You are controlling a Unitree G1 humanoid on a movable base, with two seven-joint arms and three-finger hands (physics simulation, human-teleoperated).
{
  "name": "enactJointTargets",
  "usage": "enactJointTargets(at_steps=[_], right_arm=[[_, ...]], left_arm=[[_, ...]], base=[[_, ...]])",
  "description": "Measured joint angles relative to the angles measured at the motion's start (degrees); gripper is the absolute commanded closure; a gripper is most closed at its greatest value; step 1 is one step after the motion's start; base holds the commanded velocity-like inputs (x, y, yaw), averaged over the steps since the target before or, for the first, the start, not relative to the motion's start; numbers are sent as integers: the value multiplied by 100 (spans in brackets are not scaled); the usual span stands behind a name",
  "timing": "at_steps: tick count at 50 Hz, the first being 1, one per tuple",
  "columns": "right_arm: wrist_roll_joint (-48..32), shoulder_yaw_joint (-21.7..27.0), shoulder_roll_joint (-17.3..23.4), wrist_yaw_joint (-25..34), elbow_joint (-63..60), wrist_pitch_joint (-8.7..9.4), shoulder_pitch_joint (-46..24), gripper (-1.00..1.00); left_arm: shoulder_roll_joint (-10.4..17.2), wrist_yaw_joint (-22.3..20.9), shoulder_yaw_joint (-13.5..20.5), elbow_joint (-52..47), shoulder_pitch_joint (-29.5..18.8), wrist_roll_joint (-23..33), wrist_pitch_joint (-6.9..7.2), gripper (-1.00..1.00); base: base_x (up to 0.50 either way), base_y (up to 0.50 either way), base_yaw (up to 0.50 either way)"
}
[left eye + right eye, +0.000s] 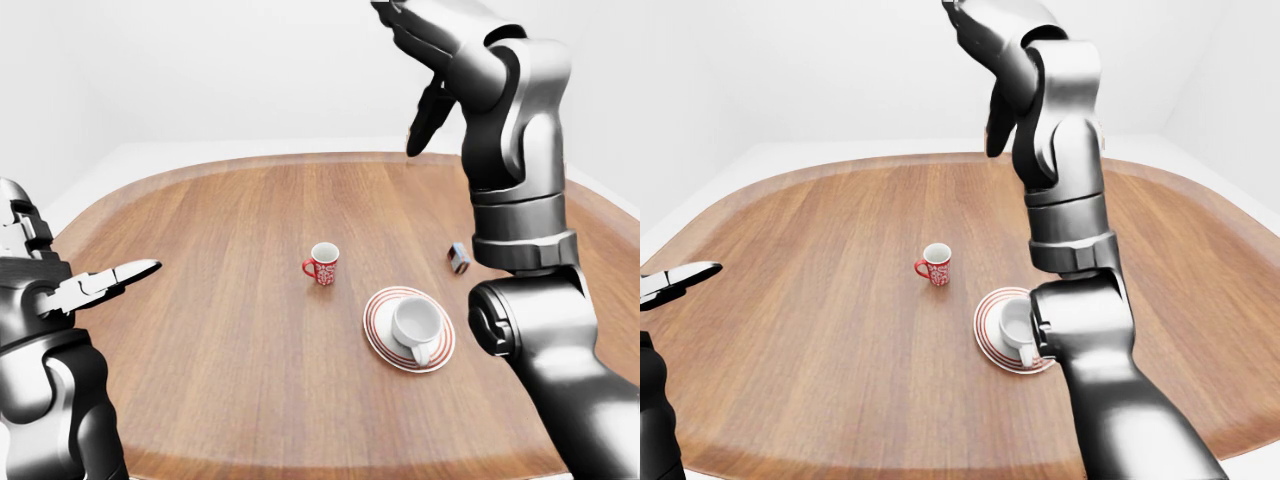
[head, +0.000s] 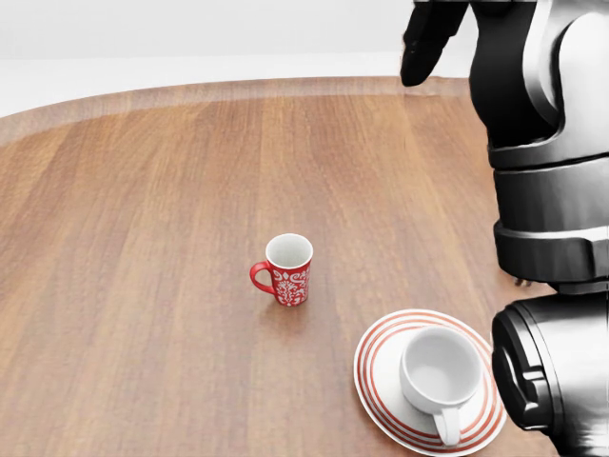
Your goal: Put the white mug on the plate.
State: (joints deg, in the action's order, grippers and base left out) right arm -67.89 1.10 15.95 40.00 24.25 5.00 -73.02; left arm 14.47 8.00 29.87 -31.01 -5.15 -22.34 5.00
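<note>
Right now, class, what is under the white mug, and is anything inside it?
The white mug stands upright on the red-ringed plate, which lies on the wooden table. Its inside looks empty. The plate's middle is covered by the mug.

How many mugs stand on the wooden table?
2. The plain white ceramic mug stands upright on the red-ringed white plate; the red patterned mug stands on bare wood, left of the plate. None appears hidden.
</note>
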Motion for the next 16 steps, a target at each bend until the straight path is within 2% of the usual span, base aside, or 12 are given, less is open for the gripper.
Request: enactJointTargets(at_steps=[6,13,14,16], right_arm=[[-95,136,85,0,-1549,0,-2050,-100],[60,196,257,0,-2414,0,-4457,-100],[93,198,277,-7,-2574,-5,-4698,-100],[155,193,316,0,-2887,0,-4698,-100]], left_arm=[[-8,-4,-3,-13,6,1,0,-100],[-18,-7,-16,-28,16,11,0,-100],[-19,-7,-17,-31,17,12,0,-100],[-22,-8,-18,-38,20,13,0,-100]], base=[[0,0,0],[0,0,0],[0,0,0],[0,0,0]])
